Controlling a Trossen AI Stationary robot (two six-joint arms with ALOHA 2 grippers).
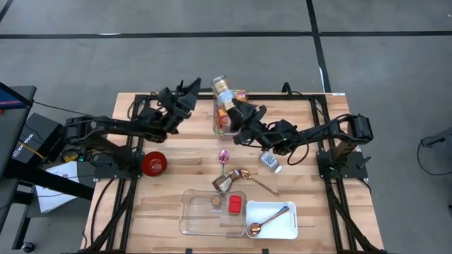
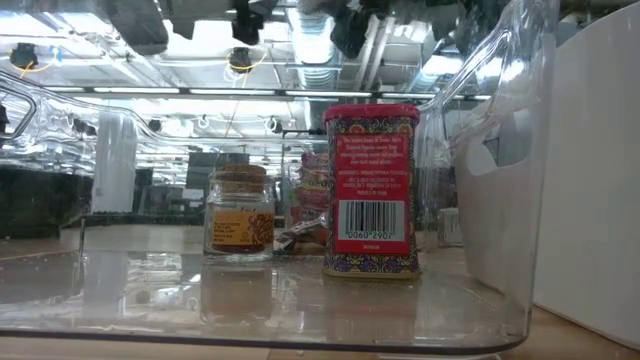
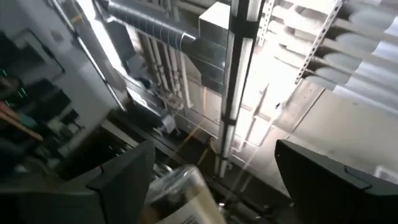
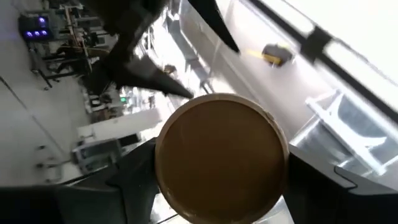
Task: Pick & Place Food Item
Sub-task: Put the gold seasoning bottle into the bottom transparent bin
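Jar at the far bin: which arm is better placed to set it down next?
Right. The right gripper is shut on the jar above the far clear bin; the left gripper is open, holding nothing.

Robotics lab: wooden bench, bare ducting overhead (industrial ceiling).

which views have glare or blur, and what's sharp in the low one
Low view: the red tin and small cork-lidded jar are sharp, seen through reflective clear bin walls. Left wrist view: motion-blurred, ceiling lights glaring. Right wrist view: the jar's brown lid is soft, bright streaks behind.
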